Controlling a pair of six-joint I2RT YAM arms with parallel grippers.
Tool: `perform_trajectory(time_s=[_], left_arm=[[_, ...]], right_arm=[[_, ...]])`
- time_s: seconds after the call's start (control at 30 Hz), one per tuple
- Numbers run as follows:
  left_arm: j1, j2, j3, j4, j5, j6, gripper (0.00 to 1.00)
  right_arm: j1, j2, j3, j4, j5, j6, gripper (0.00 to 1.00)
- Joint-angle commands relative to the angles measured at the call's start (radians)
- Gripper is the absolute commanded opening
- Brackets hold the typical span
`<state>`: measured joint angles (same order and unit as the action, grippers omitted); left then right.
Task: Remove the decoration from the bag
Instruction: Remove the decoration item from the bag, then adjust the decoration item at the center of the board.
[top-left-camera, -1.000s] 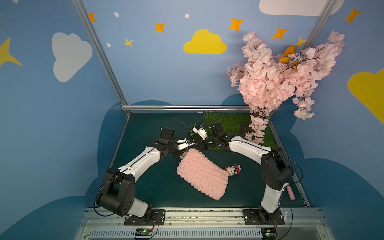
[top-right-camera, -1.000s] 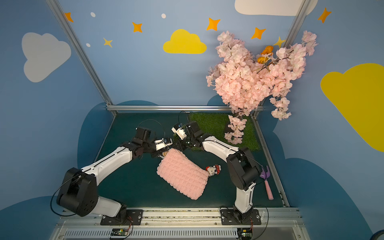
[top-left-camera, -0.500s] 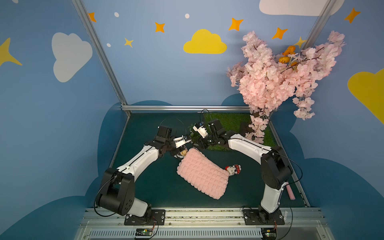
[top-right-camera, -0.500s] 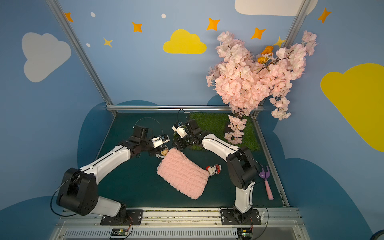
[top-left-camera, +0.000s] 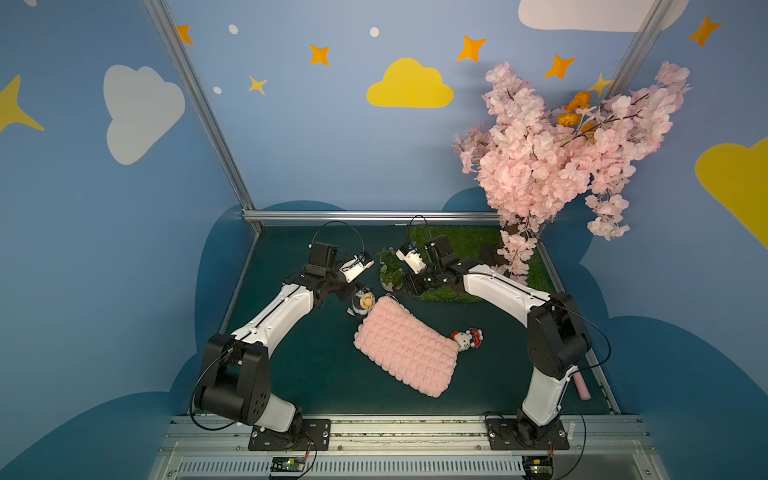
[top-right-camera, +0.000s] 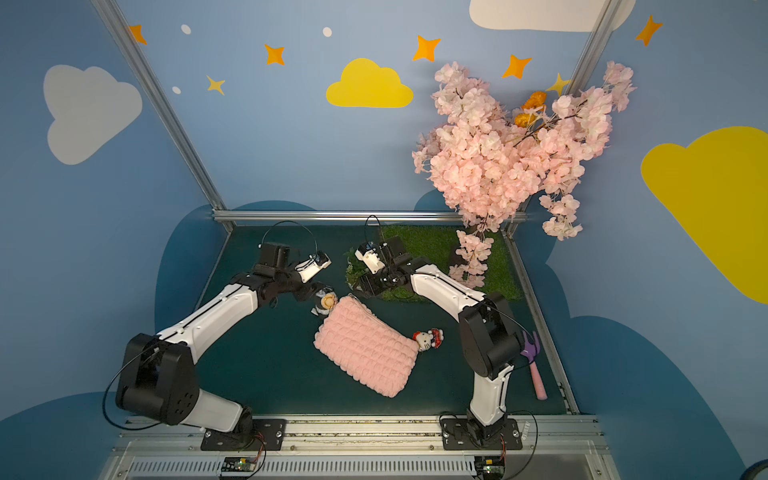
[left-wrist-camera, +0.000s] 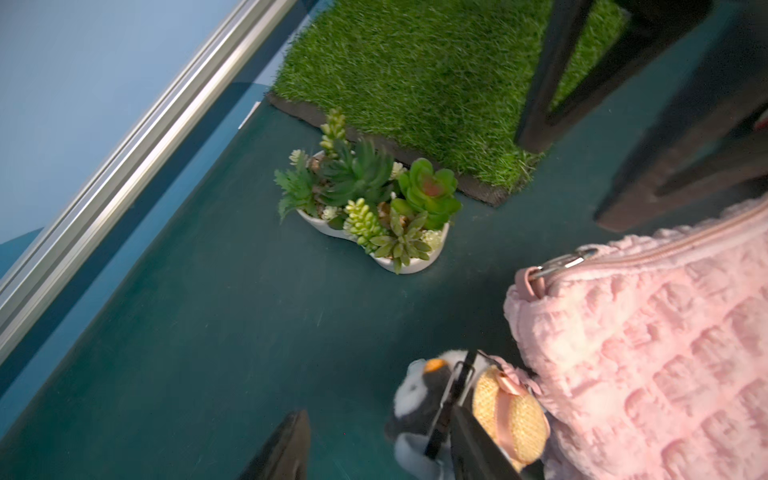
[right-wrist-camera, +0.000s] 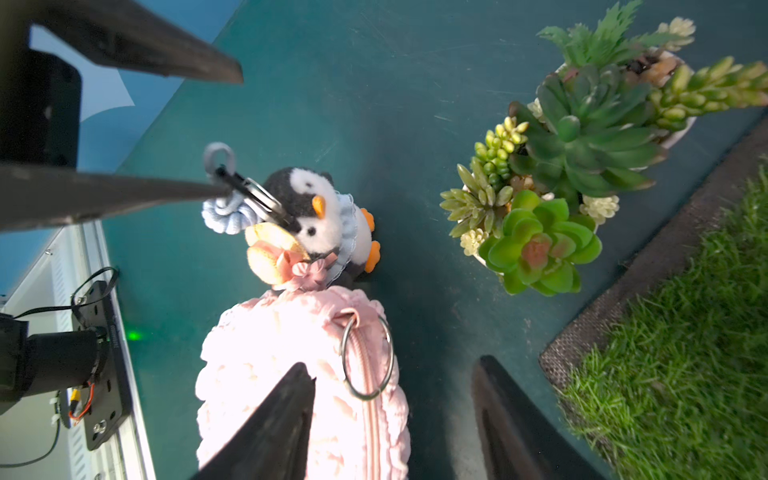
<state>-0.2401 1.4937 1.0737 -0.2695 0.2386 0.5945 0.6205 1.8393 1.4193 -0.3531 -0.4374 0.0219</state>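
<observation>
The pink quilted bag (top-left-camera: 409, 347) (top-right-camera: 365, 347) lies slantwise mid-table. The decoration (top-left-camera: 466, 338) (top-right-camera: 428, 338), a white cat charm with a red bow, rests against the bag's right end; its chain link is too small to tell. My right gripper (right-wrist-camera: 392, 362) (top-left-camera: 409, 284) is open above the bag's far end (right-wrist-camera: 282, 353), where a metal ring (right-wrist-camera: 368, 357) hangs on the zip. My left gripper (left-wrist-camera: 378, 411) (top-left-camera: 351, 293) is open too. A penguin plush (left-wrist-camera: 419, 395) (right-wrist-camera: 320, 216) lies between its fingers, its clip against one finger, apart from the ring.
A white pot of succulents (top-left-camera: 390, 272) (right-wrist-camera: 582, 166) stands just behind the bag's far end, at the edge of a grass mat (top-left-camera: 465, 257). A pink blossom tree (top-left-camera: 561, 145) rises at the back right. A pink-handled tool (top-right-camera: 536, 374) lies by the right wall.
Both grippers have opened and drawn apart from over the bag's far end, the left to the left and the right backward. The penguin plush now lies on the table.
</observation>
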Motion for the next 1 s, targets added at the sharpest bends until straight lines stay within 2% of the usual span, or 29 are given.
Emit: perform_trajectory(time_s=[0.0,0.13,0.17,0.27,0.4,0.53,0.6,0.67,0.77,0.97], left_arm=[[0.014,0.005,0.039,0.0,-0.012,-0.132,0.6],[0.028,-0.036,0.033,-0.023,-0.027,-0.266,0.62],[0.031,-0.055,0.016,-0.018,-0.042,-0.31,0.62],[0.046,-0.122,-0.074,0.052,-0.054,-0.401,0.63],[0.048,-0.172,-0.156,0.112,0.095,-0.459,0.65],[0.036,-0.193,-0.205,0.091,0.116,-0.511,0.66],[0.02,-0.218,-0.261,0.154,0.101,-0.561,0.66],[-0.009,-0.238,-0.289,0.194,0.027,-0.602,0.64],[-0.04,-0.203,-0.271,0.182,-0.05,-0.625,0.59],[-0.084,-0.125,-0.22,0.186,-0.083,-0.632,0.5]], right_arm=[[-0.007,-0.06,-0.005,-0.028,-0.002,-0.006,0.73],[-0.027,-0.099,-0.017,-0.047,-0.01,0.003,0.78],[-0.035,-0.111,-0.025,-0.047,-0.01,0.002,0.84],[-0.048,-0.139,-0.052,-0.044,-0.014,-0.013,0.89],[-0.055,-0.151,-0.072,-0.041,-0.011,-0.026,0.91],[-0.065,-0.172,-0.086,-0.039,0.01,-0.02,0.93],[-0.071,-0.184,-0.097,-0.04,0.02,-0.018,0.93],[-0.075,-0.194,-0.11,-0.044,0.028,-0.018,0.93],[-0.084,-0.205,-0.125,-0.05,0.03,-0.016,0.93],[-0.096,-0.228,-0.145,-0.059,0.044,-0.013,0.93]])
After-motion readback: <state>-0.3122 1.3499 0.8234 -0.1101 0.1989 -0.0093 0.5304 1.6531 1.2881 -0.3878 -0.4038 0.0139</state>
